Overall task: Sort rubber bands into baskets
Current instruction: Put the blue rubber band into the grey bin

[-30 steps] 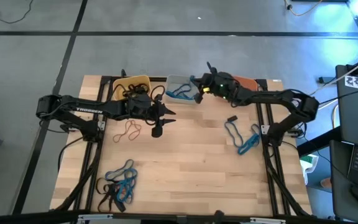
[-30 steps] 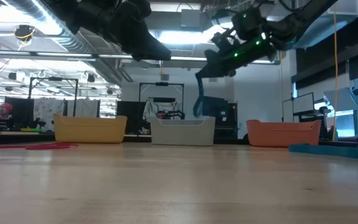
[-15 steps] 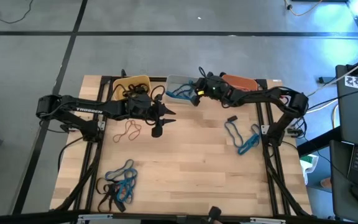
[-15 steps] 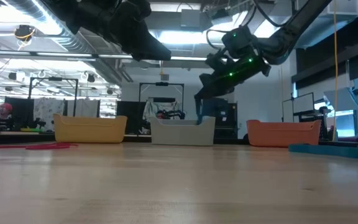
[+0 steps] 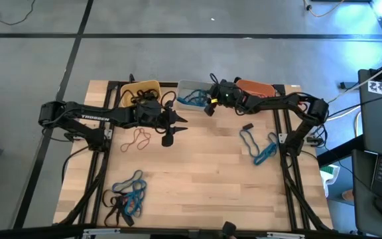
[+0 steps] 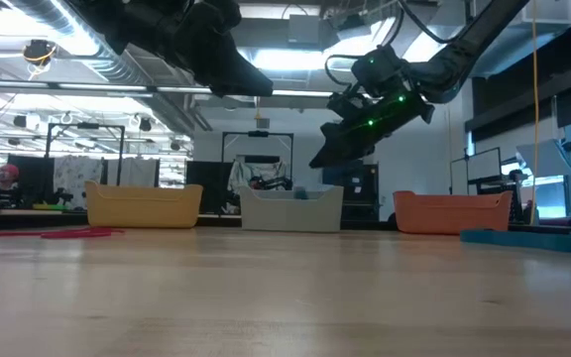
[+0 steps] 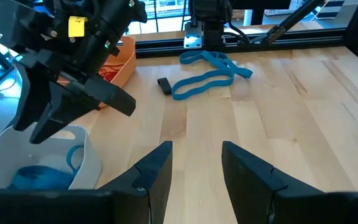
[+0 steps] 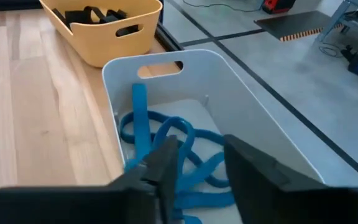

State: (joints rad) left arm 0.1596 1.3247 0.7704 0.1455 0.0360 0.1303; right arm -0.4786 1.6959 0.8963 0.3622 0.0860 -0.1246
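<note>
a wooden desk (image 5: pixel 197 172) was seen from above, with two dark arms stretched over it. three baskets were lined up along its far edge: a yellow basket (image 5: pixel 142 88), a pale grey basket (image 5: pixel 190 87) in the middle, and an orange basket (image 5: pixel 254 86).

the right end effector (image 8: pixel 197 163) was held just above the grey basket. its fingers were parted, and nothing was held between them. blue rubber bands (image 8: pixel 166 155) were lying loose inside the grey basket, right under those fingers.

the left end effector (image 7: pixel 194 165) was held above the desk, near the yellow basket. its fingers were open too, and nothing was gripped.

black rubber bands (image 8: pixel 95 15) were kept in the yellow basket, and red-orange bands (image 7: pixel 109 70) could be seen in the orange one.

more bands were left on the desk. a blue pile (image 5: pixel 260 147) was lying near the right side. a mixed blue and black pile (image 5: pixel 126 196) was found near the front left corner. thin red-orange bands (image 5: pixel 136 139) were lying just beside the left end effector. a small black band (image 5: pixel 247 127) was lying near the blue pile.
</note>
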